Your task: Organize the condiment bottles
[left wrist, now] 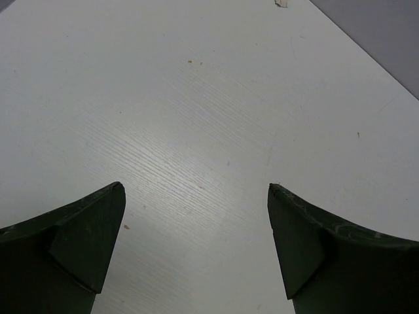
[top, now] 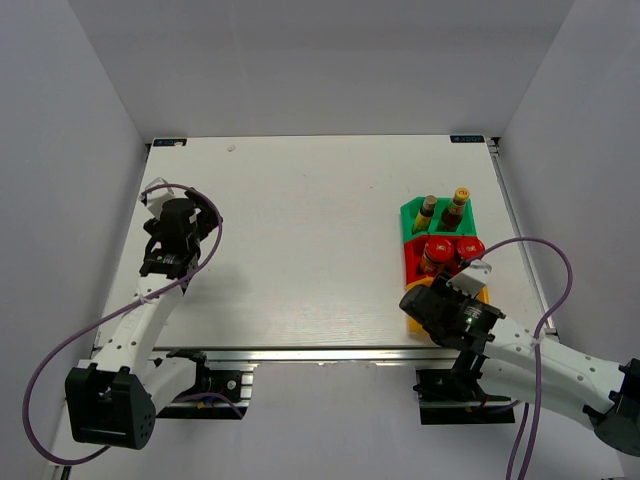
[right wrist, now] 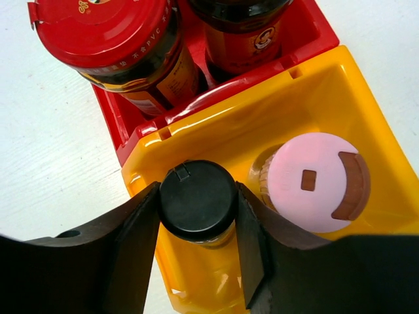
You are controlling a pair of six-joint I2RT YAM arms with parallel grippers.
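Observation:
My right gripper (right wrist: 198, 190) is opening around the black cap of the thin dark bottle (right wrist: 198, 203), which stands inside the yellow bin (right wrist: 314, 85) beside the pink-capped pale bottle (right wrist: 319, 181). Two squat red-lidded jars (right wrist: 108, 33) (right wrist: 242, 33) stand in the red bin (right wrist: 118, 121) just beyond. In the top view the right gripper (top: 468, 288) covers the yellow bin; the jars (top: 437, 250) (top: 469, 247) and two brown bottles (top: 427, 210) (top: 460, 200) in the green bin (top: 410, 213) show behind it. My left gripper (top: 180, 212) (left wrist: 196, 196) is open and empty over bare table at the far left.
The three bins stand in a row near the table's right edge (top: 510, 220), green farthest, yellow nearest. The white table (top: 300, 250) stretches between the two arms. Purple cables loop beside each arm.

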